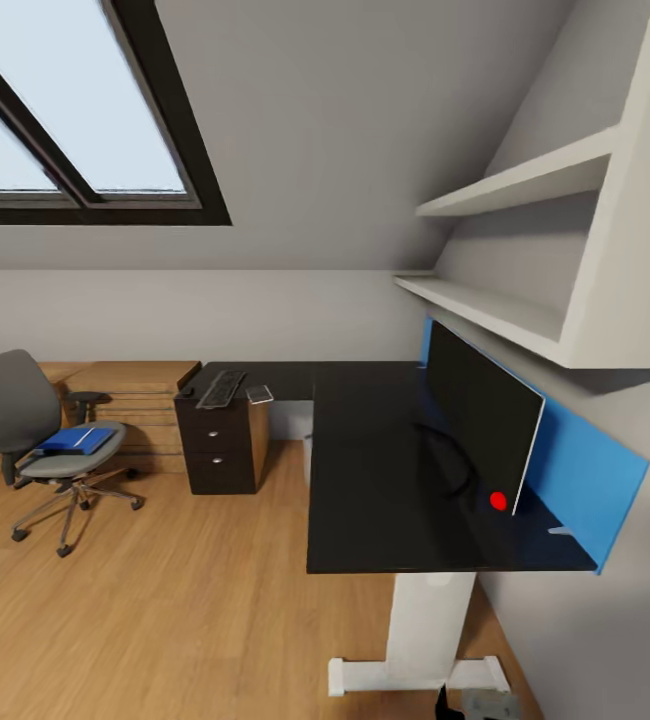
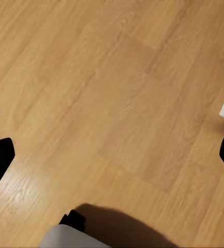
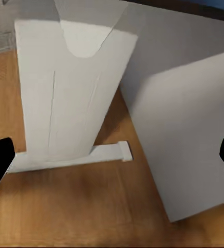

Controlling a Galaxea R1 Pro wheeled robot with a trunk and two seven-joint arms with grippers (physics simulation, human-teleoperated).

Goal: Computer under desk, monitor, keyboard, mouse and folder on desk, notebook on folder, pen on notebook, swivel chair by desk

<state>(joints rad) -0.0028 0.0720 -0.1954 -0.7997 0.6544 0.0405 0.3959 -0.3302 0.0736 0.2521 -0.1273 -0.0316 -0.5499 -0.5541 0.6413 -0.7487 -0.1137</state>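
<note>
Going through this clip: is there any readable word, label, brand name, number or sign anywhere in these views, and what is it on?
No readable text in any view.
Keyboard: key legends too small to read.
Folder on the chair: a pale strip shows, no legible wording.
Monitor: screen black; only a plain red dot, no characters.
Desk and shelves: no markings.

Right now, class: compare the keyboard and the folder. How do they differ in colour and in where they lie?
The keyboard is dark grey and black; the folder is bright blue. The keyboard lies on the desk, above the drawer unit; the folder lies on the swivel chair seat. Both lie flat.
</note>
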